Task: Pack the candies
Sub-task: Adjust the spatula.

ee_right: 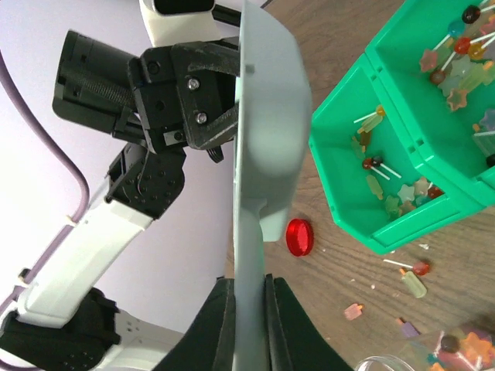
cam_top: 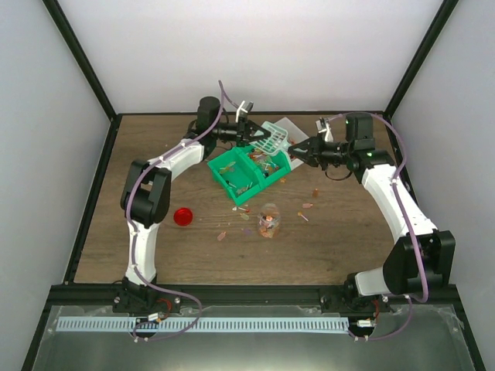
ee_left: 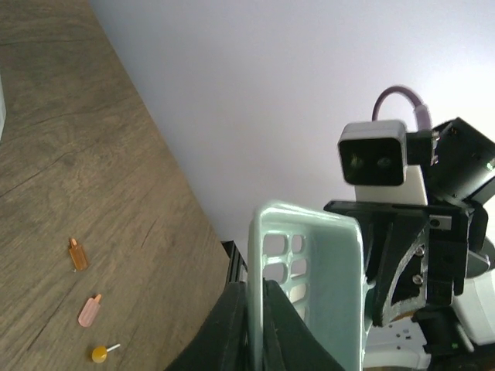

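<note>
The pale blue-green slotted scoop (cam_top: 274,137) hangs above the green bins (cam_top: 229,171), held from both sides. My left gripper (cam_top: 249,135) is shut on the rim of the scoop (ee_left: 309,294), whose edge sits between the dark fingers (ee_left: 224,332). My right gripper (cam_top: 296,148) is shut on the handle of the scoop (ee_right: 259,154), with both pads against it. The candies (ee_right: 375,166) lie in the bin compartments (ee_right: 348,139). More candies (cam_top: 308,205) are scattered on the wood, and some candies (cam_top: 267,226) fill the small clear jar (cam_top: 268,209).
The round red jar lid (cam_top: 183,216) lies left of the jar, also visible as the lid (ee_right: 299,236) below the scoop. Loose sweets (ee_left: 90,309) dot the table around the jar. A black frame borders the table on all sides.
</note>
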### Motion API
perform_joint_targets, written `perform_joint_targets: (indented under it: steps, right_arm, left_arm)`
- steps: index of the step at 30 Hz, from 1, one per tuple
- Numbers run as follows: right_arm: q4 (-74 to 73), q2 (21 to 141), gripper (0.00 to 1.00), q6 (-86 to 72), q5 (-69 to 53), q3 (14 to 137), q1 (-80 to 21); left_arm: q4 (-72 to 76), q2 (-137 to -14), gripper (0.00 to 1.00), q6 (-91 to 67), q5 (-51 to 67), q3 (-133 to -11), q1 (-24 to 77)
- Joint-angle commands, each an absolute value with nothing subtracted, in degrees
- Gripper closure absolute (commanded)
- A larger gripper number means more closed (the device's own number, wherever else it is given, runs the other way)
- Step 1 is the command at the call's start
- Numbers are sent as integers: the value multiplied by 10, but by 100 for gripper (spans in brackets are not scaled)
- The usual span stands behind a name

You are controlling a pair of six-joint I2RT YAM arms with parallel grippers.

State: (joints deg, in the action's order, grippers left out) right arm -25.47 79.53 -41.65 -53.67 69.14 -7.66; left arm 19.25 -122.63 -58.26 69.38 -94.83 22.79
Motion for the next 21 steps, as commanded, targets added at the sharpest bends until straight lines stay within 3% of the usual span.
perform_joint_targets:
  steps: [1,5,10,15,21]
  right_arm:
    - [-259,789,99,-409,-548,702,-73]
    - [-244,789,99,-433,-558,694,-68]
    - [-182,778,99,-529,-576,664,-26]
    - [-200,787,99,-610,-524,668,30]
    - [-358,894,99,-595,-456,805,29]
  left_arm:
    - [211,-1234,89,-574,710,-958,227]
    - [187,-1234,58,-568,684,-956,219]
    - [148,-1225,43,-561,626,-934,189]
    - [-116,-1181,41,-397,414,-967,183]
    - [-279,-1159,39,-388,168,-973,235]
